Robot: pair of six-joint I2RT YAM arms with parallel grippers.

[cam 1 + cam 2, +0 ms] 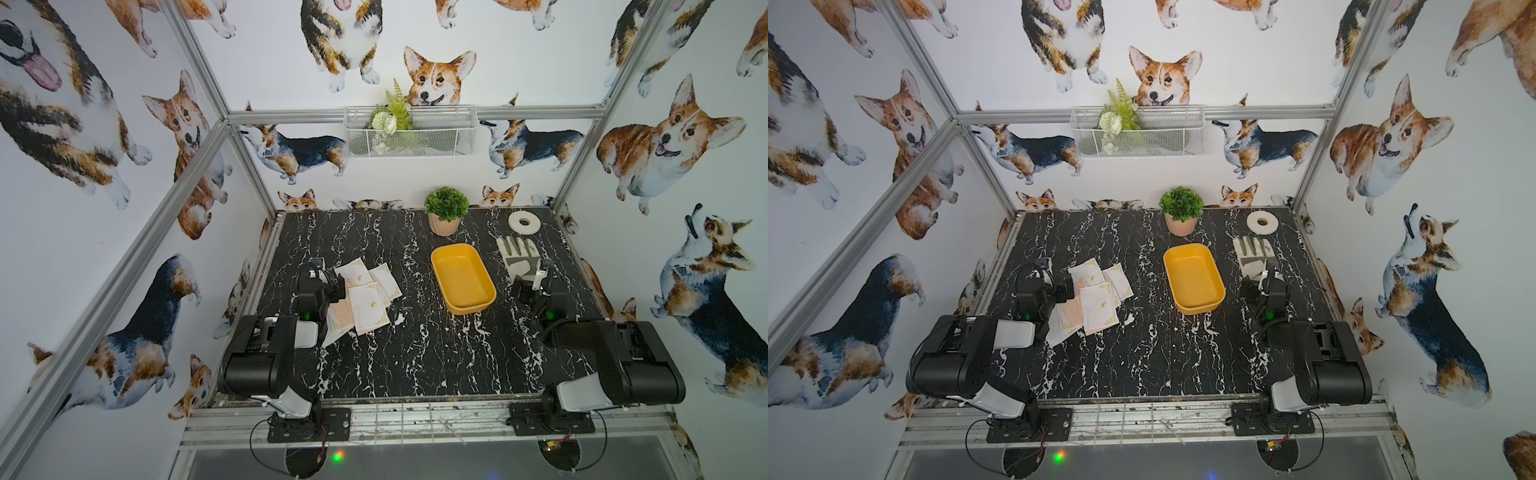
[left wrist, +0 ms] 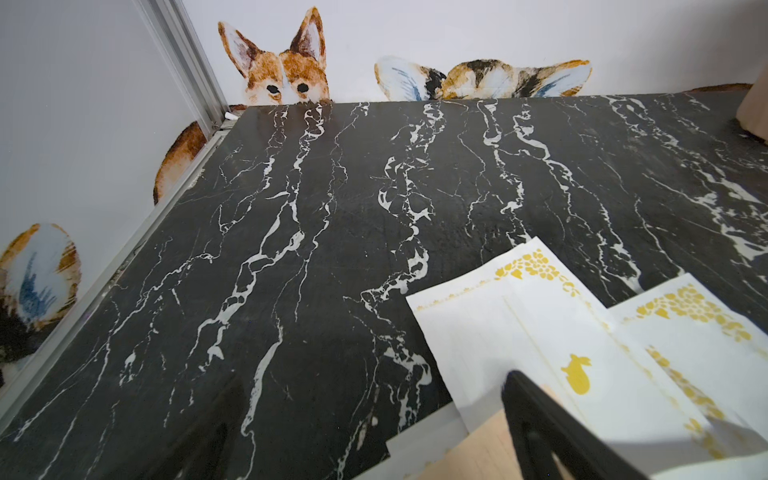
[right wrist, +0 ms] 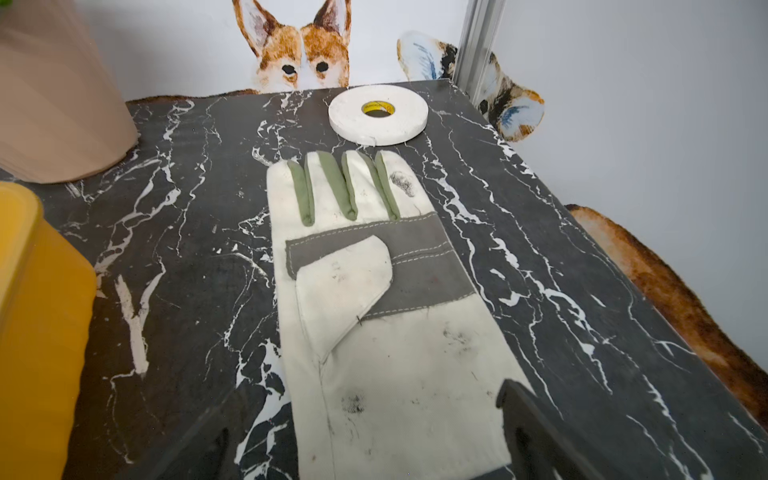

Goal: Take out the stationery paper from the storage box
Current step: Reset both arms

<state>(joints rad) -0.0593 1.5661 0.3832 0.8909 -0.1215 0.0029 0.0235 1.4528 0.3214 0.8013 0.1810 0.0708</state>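
Nearer than the storage box (image 1: 461, 278) (image 1: 1194, 282), two black arms reach out over a black, white-veined desk (image 1: 415, 365). The left arm (image 1: 291, 332) ends to the left of the box; the left jaws stand wide and grip nothing (one black finger (image 2: 536, 419) hangs over a white sheet, and whether it touches cannot be told). The right arm (image 1: 602, 349) ends to the right of the box, and the right jaws are likewise wide, with nothing between them.

The stationery paper (image 1: 368, 299) (image 1: 1098, 305) (image 2: 540, 353) lies outside the box, fanned on the desk well to its left: white sheets with gold corners and a small gold motif, overlapping peach-pink ones. A white-and-grey glove (image 1: 519, 257) (image 3: 374, 291) lies flat just right of the box, its cuff under the right jaws and its fingers pointing away.

Beyond the box on its right sits a white tape roll (image 1: 524, 223) (image 3: 378, 114). Just behind the box stands a potted plant (image 1: 445, 212). High on the wall beyond the box hangs a white wire basket (image 1: 449, 137) with greenery in it.
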